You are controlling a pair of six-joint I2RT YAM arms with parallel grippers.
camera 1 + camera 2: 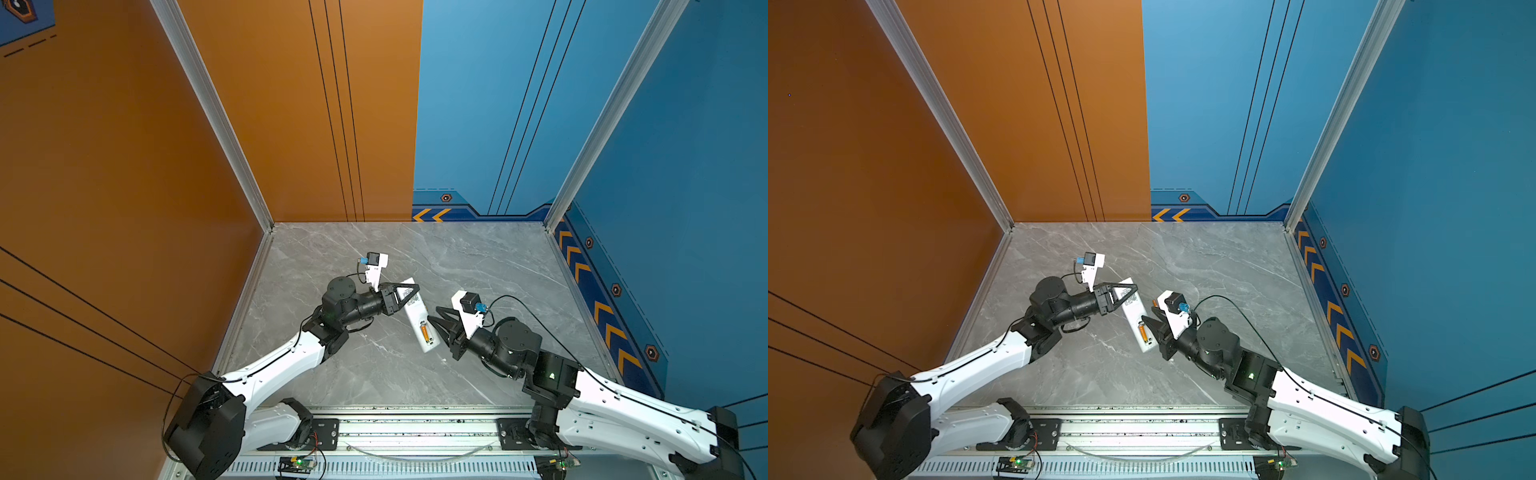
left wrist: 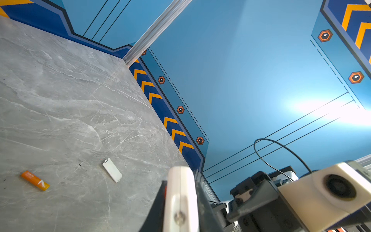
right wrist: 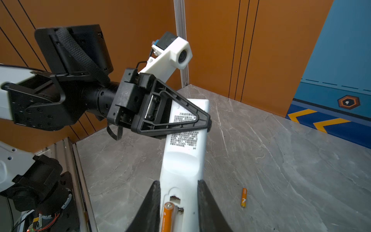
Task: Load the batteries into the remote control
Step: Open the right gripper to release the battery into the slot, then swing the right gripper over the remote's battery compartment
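I have the remote lifted off the table, back side up, held at its far end by the left gripper, whose jaws are clamped across the remote's thickness. In the right wrist view the same grip shows clearly: the black triangular fingers pinch the remote over its printed label.

The right gripper sits at the remote's near end, by the open battery bay. In the top views its two fingers are both at the remote's right side, standing narrowly apart. I cannot tell whether they press that side or just clear it.

One battery lies in the bay, lengthwise along the remote, just beyond the right gripper's fingertips; it shows as an orange strip in both top views. The slot beside it looks bare.

The second battery lies loose on the table, off to one side of the right gripper and apart from it; the left wrist view shows it flat on the marble. Near it in that view lies the cover, a small white plate, also flat on the table and apart from both grippers.
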